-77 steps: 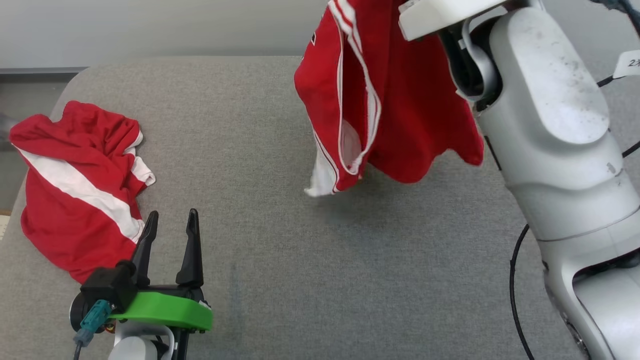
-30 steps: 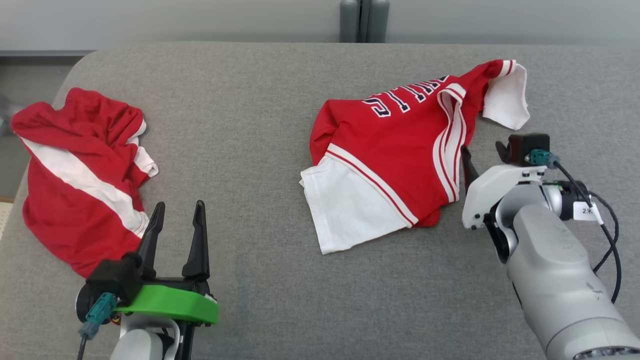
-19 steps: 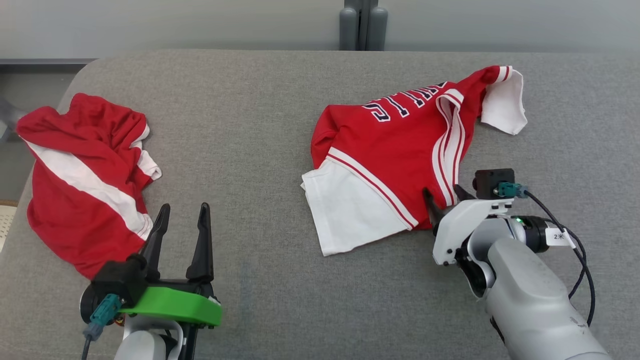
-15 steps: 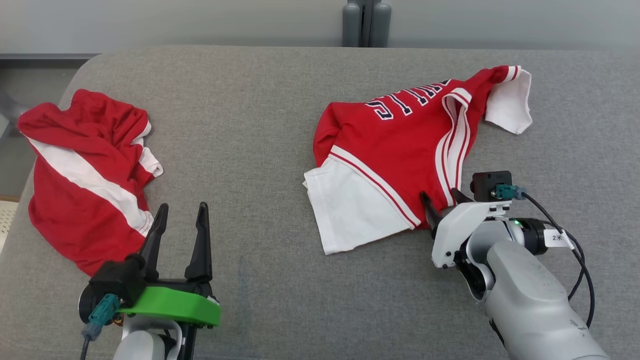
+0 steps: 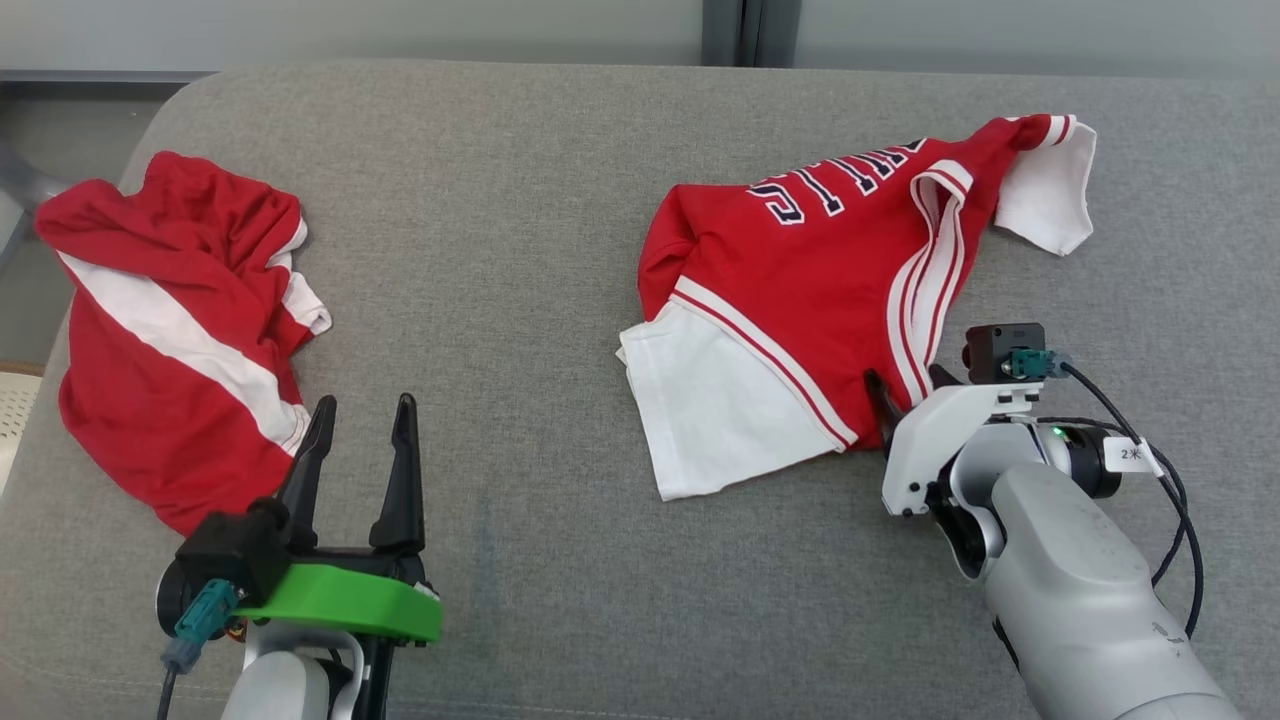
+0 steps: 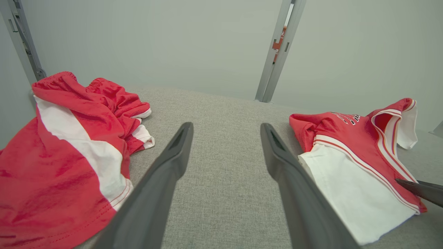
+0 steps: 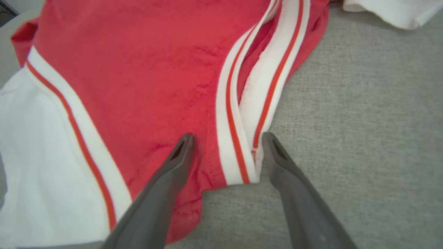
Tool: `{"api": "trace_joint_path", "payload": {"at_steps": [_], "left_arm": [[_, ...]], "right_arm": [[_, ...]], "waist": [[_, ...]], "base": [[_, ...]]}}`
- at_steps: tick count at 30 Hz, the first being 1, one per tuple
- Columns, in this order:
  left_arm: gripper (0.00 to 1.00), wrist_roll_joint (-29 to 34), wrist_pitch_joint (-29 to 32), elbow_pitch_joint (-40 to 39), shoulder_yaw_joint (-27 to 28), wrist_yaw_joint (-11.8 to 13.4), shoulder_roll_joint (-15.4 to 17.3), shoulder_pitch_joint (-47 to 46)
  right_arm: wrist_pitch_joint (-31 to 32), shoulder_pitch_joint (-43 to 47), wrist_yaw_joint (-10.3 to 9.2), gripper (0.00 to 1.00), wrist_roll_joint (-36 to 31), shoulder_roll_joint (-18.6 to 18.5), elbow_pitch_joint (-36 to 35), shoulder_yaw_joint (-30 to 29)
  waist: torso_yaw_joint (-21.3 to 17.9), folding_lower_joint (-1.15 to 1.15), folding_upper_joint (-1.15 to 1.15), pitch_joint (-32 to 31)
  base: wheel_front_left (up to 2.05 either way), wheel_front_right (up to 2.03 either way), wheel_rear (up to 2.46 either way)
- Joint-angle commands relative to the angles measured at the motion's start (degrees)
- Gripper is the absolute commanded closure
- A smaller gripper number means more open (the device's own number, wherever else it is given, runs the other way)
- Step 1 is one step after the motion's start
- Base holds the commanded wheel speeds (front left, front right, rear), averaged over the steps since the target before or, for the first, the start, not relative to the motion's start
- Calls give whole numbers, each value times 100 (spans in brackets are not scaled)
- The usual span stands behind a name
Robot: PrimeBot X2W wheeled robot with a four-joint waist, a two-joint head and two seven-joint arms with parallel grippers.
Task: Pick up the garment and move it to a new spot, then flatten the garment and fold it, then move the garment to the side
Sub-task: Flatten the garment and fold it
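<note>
The garment [image 5: 800, 290], a red jersey with white sleeves, striped trim and dark lettering, lies crumpled on the grey padded surface at centre right. My right gripper [image 5: 910, 385] is open at the garment's near edge. In the right wrist view its jaws [image 7: 226, 141] straddle the white-and-red striped band [image 7: 238, 138] and the red hem, low over the cloth and holding nothing. My left gripper [image 5: 362, 420] stands open at the lower left over bare grey fabric, with nothing between its fingers [image 6: 225, 129]. The left wrist view has the garment [image 6: 349, 145] to its right.
A second red garment with a white stripe [image 5: 170, 320] lies bunched at the surface's left edge, close to my left gripper. The grey surface [image 5: 520, 300] ends at a rounded far-left corner. A grey post [image 5: 740, 30] stands behind. A black cable [image 5: 1170, 500] loops off my right wrist.
The garment hung from my raised right gripper, then came to lie on the surface. My right gripper let go and moved from the garment's right side to its near edge. My left gripper stayed put.
</note>
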Motion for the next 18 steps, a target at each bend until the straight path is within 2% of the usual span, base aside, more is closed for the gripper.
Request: {"api": "trace_joint_path", "payload": {"at_steps": [1, 3, 4, 5, 12, 18], "left_arm": [[0, -26, 5, -7, 6, -26, 7, -89], [0, -36, 5, -10, 23, -26, 6, -114], [0, -40, 5, -11, 28, -26, 5, -123], [0, -42, 5, -11, 31, -26, 5, -132], [0, -36, 5, 5, 83, -26, -5, -135], [0, -7, 5, 11, 154, -26, -12, -35]], "right_arm": [[77, -59, -5, 0, 85, -7, 14, 73], [232, -28, -3, 0, 173, -5, 34, 218], [242, -33, -2, 37, 179, -1, 20, 258], [184, -47, -2, 100, 158, 2, -11, 274], [-331, -123, -4, 100, -402, -15, -285, -301], [-234, 78, -5, 100, -1136, -48, -986, -1088]], "waist": [[-3, 0, 0, 25], [-10, 0, 0, 55], [-13, 0, 0, 68], [-18, 0, 0, 81], [-66, 0, 0, 41], [-136, 0, 0, -74]], "base": [[0, 0, 0], [0, 0, 0], [0, 0, 0], [0, 0, 0], [0, 0, 0], [0, 0, 0]]}}
